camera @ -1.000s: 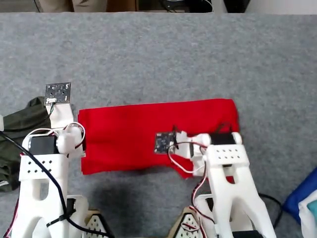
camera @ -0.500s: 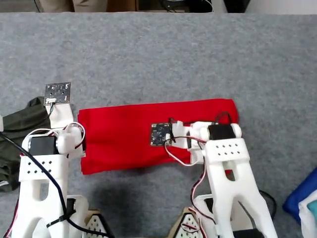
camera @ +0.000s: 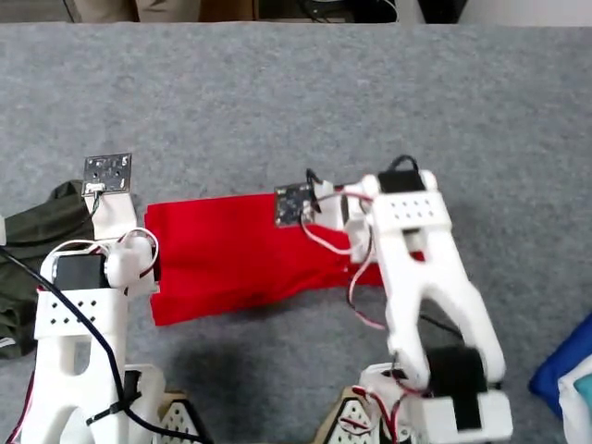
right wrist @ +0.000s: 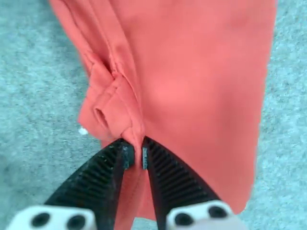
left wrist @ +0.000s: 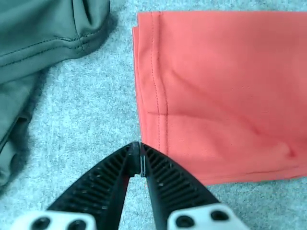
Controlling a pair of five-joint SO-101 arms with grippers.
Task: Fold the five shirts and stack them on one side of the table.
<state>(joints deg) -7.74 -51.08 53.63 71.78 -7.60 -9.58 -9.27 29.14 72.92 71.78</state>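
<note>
A dark green shirt (camera: 37,227) lies bunched at the left edge of the table (camera: 296,92); beside it the left gripper (left wrist: 139,159), tips together and empty, hangs by the red shirt (camera: 231,254) mid-table, whose right end the right gripper (right wrist: 135,152) pinches.

Folded red shirt (camera: 231,254) lying flat, one end bunched; dark green shirt (camera: 37,231) crumpled near other end.

Cloth items on the table (camera: 277,92): one red shirt (camera: 231,259) at centre, one dark green shirt (camera: 37,231) at left, blue, white and teal cloth (camera: 564,365) at near right. Arms, two: left arm (camera: 79,314) and right arm (camera: 421,268).
</note>
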